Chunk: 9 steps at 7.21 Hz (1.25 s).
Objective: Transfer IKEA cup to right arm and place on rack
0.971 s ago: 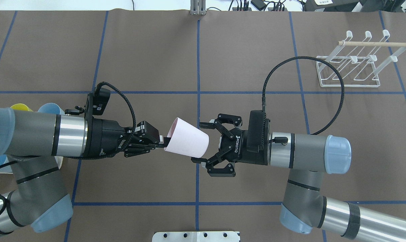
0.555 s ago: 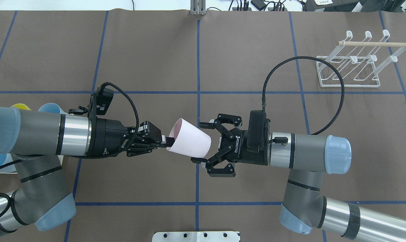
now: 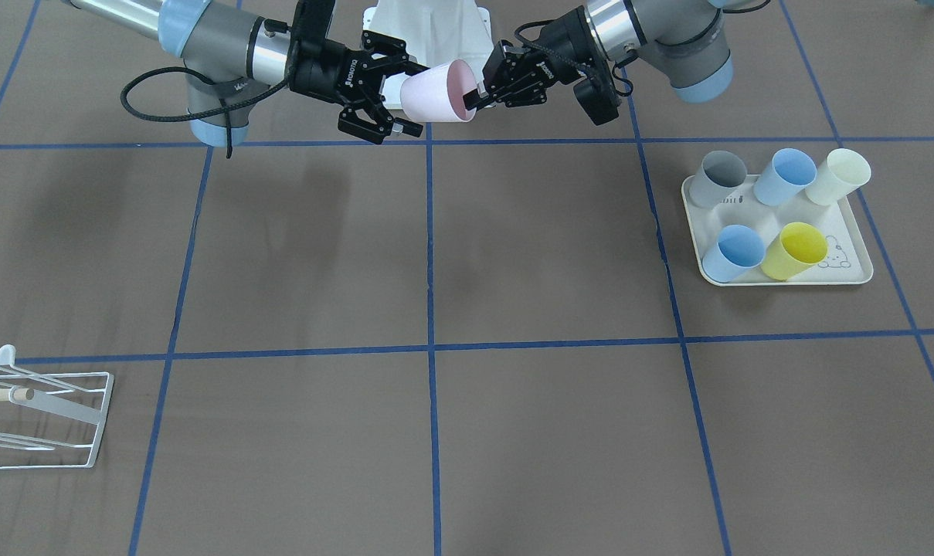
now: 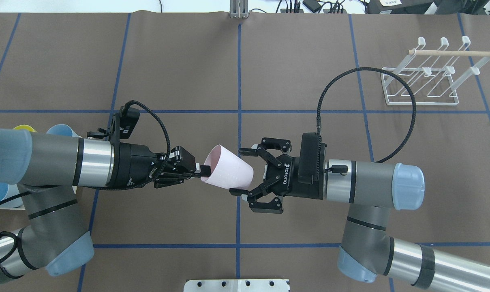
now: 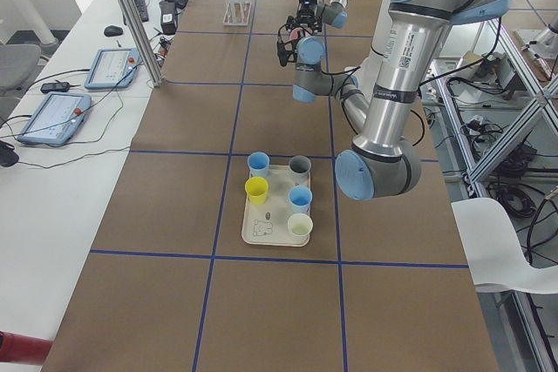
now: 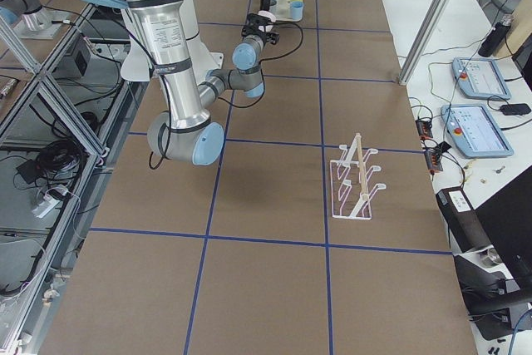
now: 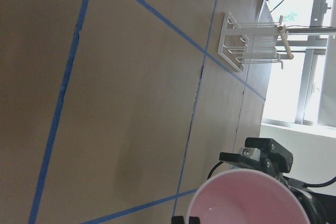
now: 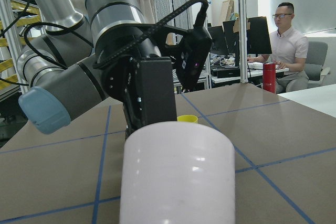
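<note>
Smooth, pale-pink tapered plastic cup (image 4: 228, 172) held sideways in the air above mid-table, left gripper (image 4: 201, 170) clamping its rim, right gripper (image 4: 240, 172) with black jaws spread wide around its base, thin white wire rack (image 4: 451, 52) with wooden dowel far right.

Rack (image 3: 65, 408) cropped by front-facing view's left edge, cup (image 7: 247, 199) by left wrist view's bottom.
</note>
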Each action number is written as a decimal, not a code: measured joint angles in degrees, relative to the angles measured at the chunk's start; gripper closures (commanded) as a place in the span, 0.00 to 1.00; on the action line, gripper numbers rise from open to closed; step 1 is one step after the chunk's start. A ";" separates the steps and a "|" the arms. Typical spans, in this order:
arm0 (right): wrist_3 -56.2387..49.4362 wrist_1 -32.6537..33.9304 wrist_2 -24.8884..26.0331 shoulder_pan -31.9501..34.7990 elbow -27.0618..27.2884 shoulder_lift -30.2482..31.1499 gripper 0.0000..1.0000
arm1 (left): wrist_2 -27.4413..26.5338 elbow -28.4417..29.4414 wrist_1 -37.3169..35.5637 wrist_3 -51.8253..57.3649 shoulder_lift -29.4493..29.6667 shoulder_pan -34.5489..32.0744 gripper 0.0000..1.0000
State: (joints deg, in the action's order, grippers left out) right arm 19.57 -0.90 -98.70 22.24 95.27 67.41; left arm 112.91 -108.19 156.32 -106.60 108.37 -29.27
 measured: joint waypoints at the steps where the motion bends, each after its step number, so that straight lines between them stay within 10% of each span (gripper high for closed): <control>1: 0.00 0.01 -0.01 0.00 0.00 0.01 0.11 | 0.01 -0.04 0.07 0.05 0.03 0.00 1.00; 4: 0.04 0.02 -0.02 -0.06 0.06 0.03 0.54 | 0.02 -0.24 0.18 0.08 0.08 -0.01 0.92; 5: 0.11 0.02 -0.09 -0.14 0.08 0.09 0.69 | 0.03 -0.26 0.20 0.08 0.09 0.00 0.33; 6: 0.19 0.02 -0.11 -0.28 0.08 0.20 0.75 | 0.05 -0.25 0.19 0.20 0.08 -0.01 0.00; 9: 0.21 0.34 -0.09 -0.62 0.08 0.68 0.82 | 0.95 -0.53 -0.05 4.66 0.00 -1.25 0.00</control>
State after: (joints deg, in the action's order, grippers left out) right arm 19.78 -0.57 -98.79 21.62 95.35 68.09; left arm 113.86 -108.72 156.27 -101.95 108.36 -30.52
